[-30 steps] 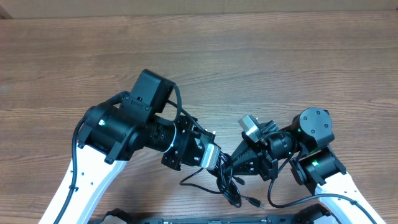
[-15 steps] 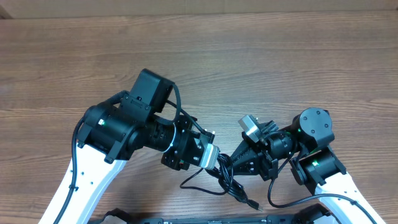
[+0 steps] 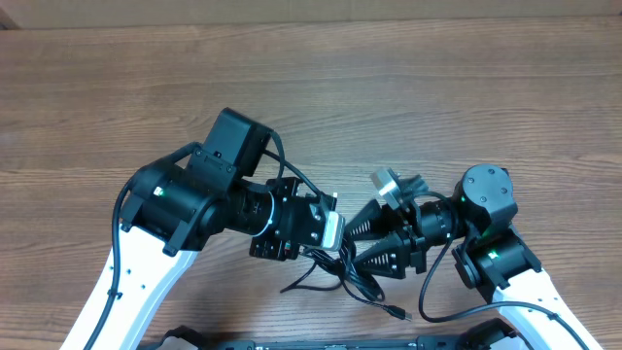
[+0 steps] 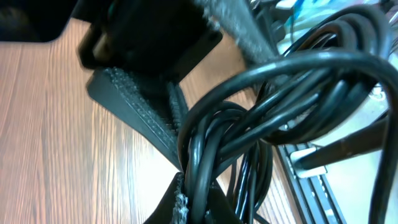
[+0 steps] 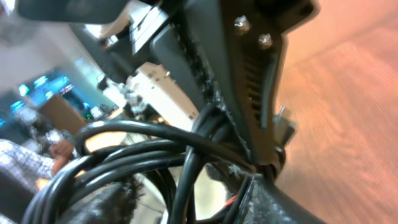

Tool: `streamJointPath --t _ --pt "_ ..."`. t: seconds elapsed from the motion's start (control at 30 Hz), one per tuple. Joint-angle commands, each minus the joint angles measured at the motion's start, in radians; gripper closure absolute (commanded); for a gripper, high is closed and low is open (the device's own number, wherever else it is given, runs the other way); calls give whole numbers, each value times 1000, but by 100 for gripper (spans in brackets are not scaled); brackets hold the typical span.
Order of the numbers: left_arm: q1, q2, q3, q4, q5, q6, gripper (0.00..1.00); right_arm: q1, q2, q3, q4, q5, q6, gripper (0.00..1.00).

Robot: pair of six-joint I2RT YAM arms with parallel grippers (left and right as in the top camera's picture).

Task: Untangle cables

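Overhead view: pinching the bunch of cables from the left side, low over the bench — left end effector closed on strands and right end effector opening, nearly touching. Since a second ago, rolled the right wrist, opening the right end effector — still knotted.

White arms, black joints, 2 silver screws

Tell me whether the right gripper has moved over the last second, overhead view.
Yes: the right gripper has rolled and shifted slightly toward the table's far side, away from the near edge.
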Motion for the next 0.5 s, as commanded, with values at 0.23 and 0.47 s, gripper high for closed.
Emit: streamJointPath --t 0.23,0.47 --pt "0 -66 5 6 -170 -106 96 -197 -4 14 -3 62 184 18" --pt "0 -65 5 40 -224 -167 96 -224 -4 14 3 61 207 17"
